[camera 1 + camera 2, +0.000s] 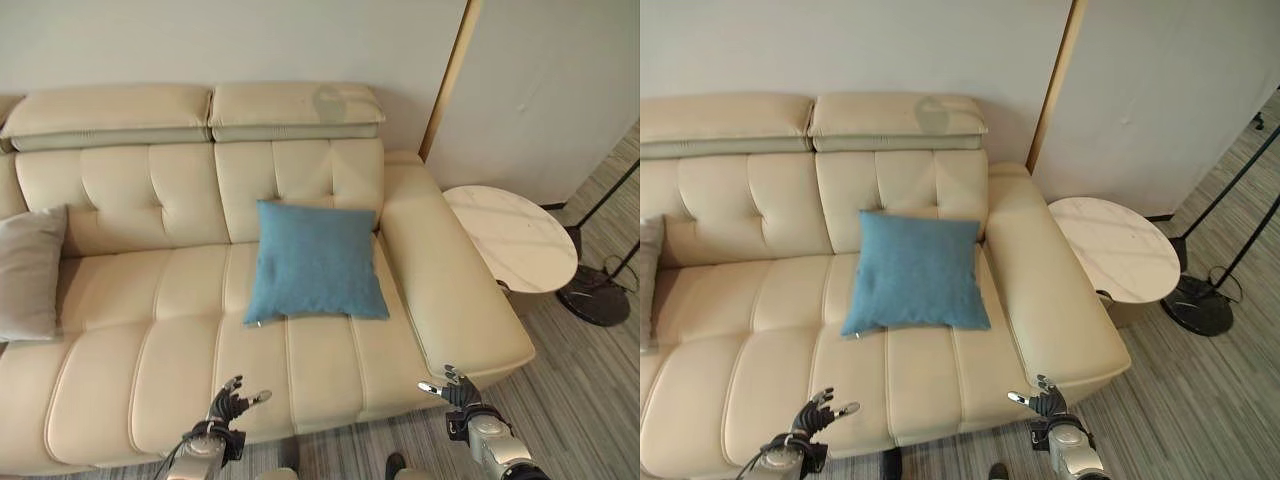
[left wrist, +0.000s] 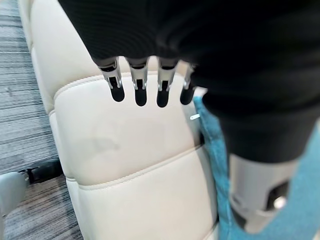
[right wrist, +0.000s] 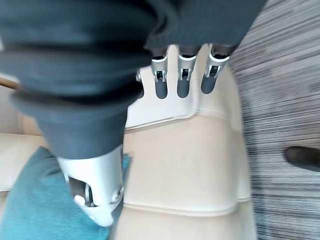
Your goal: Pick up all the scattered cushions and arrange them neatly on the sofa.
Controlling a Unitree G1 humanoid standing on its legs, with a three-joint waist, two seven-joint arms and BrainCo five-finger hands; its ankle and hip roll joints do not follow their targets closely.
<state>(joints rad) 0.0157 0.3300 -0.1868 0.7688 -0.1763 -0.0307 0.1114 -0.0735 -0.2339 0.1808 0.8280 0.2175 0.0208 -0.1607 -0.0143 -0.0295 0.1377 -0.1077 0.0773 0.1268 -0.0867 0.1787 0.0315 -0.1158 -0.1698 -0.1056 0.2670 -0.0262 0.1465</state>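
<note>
No text, label, number or sign can be read on anything here. The cream leather sofa (image 1: pixel 180 330) has plain stitched panels, the square teal fabric cushion (image 1: pixel 314 262) is unmarked, and the small white tag (image 2: pixel 195 116) at its corner is too small to read. The grey cushion (image 1: pixel 28 272) at the sofa's far end carries no print, and neither does the round white marble-topped side desk (image 1: pixel 512 237) beside the armrest. The wall and the striped grey floor (image 1: pixel 580 400) bear no signs.
</note>
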